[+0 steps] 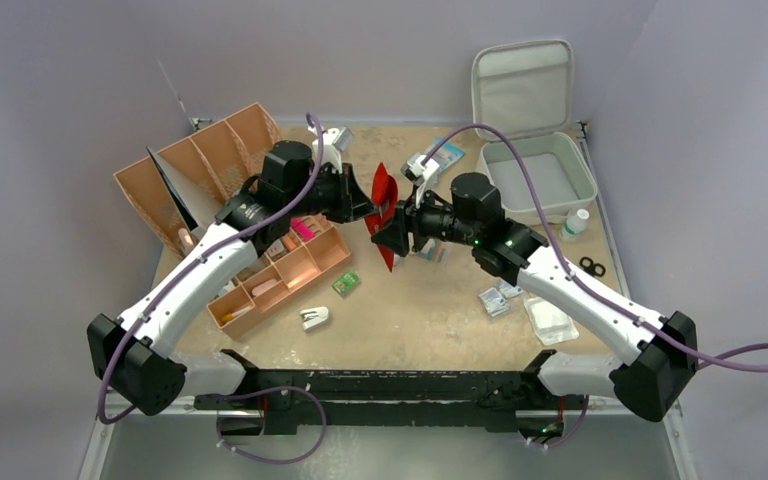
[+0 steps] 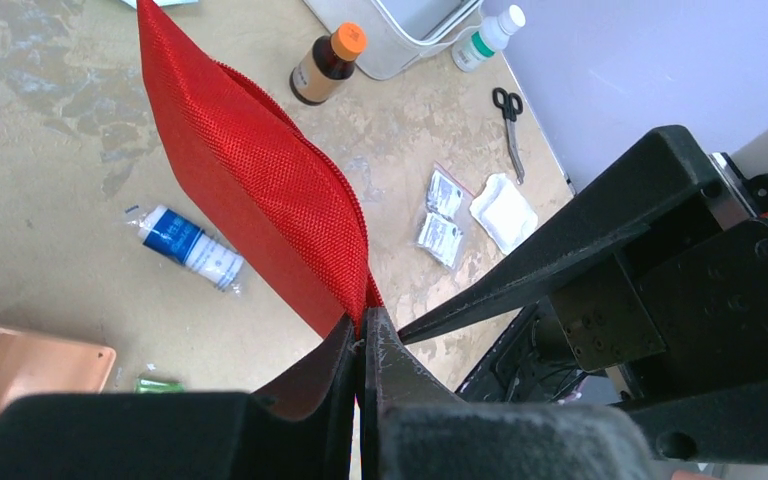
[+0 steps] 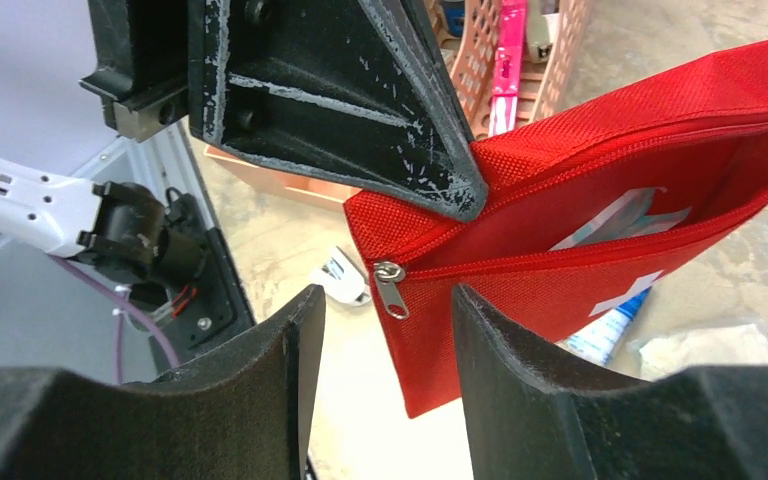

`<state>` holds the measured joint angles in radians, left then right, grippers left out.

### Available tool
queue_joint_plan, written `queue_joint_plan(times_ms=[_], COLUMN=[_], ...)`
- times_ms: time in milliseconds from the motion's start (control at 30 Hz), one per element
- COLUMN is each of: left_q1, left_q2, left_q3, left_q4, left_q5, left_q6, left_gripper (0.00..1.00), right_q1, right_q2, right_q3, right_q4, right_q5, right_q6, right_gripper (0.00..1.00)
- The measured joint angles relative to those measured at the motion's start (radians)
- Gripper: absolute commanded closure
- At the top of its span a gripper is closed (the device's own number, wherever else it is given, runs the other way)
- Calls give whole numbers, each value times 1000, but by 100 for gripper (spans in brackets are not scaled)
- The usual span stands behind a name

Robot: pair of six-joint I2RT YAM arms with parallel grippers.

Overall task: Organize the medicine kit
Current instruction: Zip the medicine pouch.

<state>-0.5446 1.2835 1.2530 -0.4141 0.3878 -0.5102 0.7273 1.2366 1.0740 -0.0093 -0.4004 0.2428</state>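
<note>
While sitting open at far-right corner of table point(image 1: 430, 310), lid up vs. wall, well apart from both arms: medicine kit point(image 1: 540, 178).
Red pouch point(image 1: 385, 210): hangs mid-air btw. arms, zip part open.
L gripper point(image 2: 362, 325): clamped on pouch corner only.
R gripper point(image 3: 385, 300): jaws apart, flanking zip pull point(image 3: 390, 288), no contact.
Risk: may slip or twist out of one-corner pinch if pull tugged hard; may spill contents thru gap.
R wrist only: zip pull, pale packet point(image 3: 615, 222) inside.
L wrist only: brown bottle point(image 2: 328, 65) beside kit.
</note>
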Motion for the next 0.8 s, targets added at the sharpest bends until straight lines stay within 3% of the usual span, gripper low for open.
queue_joint_plan(times_ms=[167, 533, 700, 800], left_q1=[0, 0, 0, 0], left_q2=[10, 20, 23, 27], left_q3=[2, 26, 26, 26], left_q4=[-3, -16, -14, -13], left_q5=[-1, 1, 3, 7], left_q6=[-30, -72, -84, -92], left_gripper=[100, 100, 100, 100], right_q1=[21, 45, 45, 45], right_q2=[0, 0, 1, 2], right_q3=[0, 0, -1, -13], right_q4=[-11, -45, -40, -9], right_q5=[75, 166, 166, 145], right_q6=[-55, -172, -181, -173], right_gripper=[54, 89, 72, 67])
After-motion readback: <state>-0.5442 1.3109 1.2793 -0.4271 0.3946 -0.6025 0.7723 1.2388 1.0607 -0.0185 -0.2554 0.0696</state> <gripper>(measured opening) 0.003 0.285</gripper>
